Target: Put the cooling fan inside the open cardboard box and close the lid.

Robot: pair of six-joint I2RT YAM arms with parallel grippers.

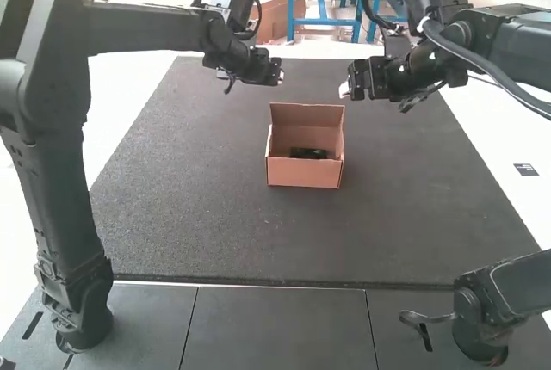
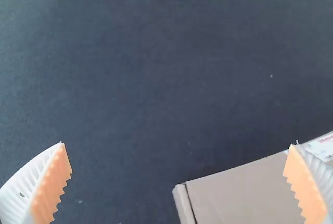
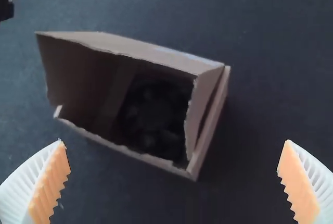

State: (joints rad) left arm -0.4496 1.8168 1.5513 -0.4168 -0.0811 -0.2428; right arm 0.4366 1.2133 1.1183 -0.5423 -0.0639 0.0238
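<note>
A dark mat (image 1: 189, 206) covers most of the table, with a pale surface (image 1: 129, 95) past its left and far edges and grey panels (image 1: 275, 327) along the near edge, where the two arm bases stand at the corners. The left arm (image 1: 129, 26) runs across above the mat's far left part and the right arm (image 1: 499, 39) comes in above its far right part, so both hang over the ground behind the cardboard box (image 1: 305, 170), well apart from each other. The box stands alone near the middle of the mat with bare mat on every side, and nothing lies between it and the mat's edges. Its lid (image 1: 306, 114) stands upright along the rear wall, leaving the top open, and one side flap (image 3: 205, 91) leans inward. The cooling fan (image 1: 308, 153) lies inside the box on its bottom, dark against the cardboard. A small black tag (image 1: 526, 169) sits on the pale surface off the mat's right edge. The left gripper (image 1: 274, 72) hovers above and behind the lid's left end, fingers (image 2: 49, 182) spread wide and holding nothing, with a corner of cardboard close beside one pad. The right gripper (image 1: 355, 83) hovers above and behind the lid's right end, fingers (image 3: 49, 182) likewise spread wide and bare
</note>
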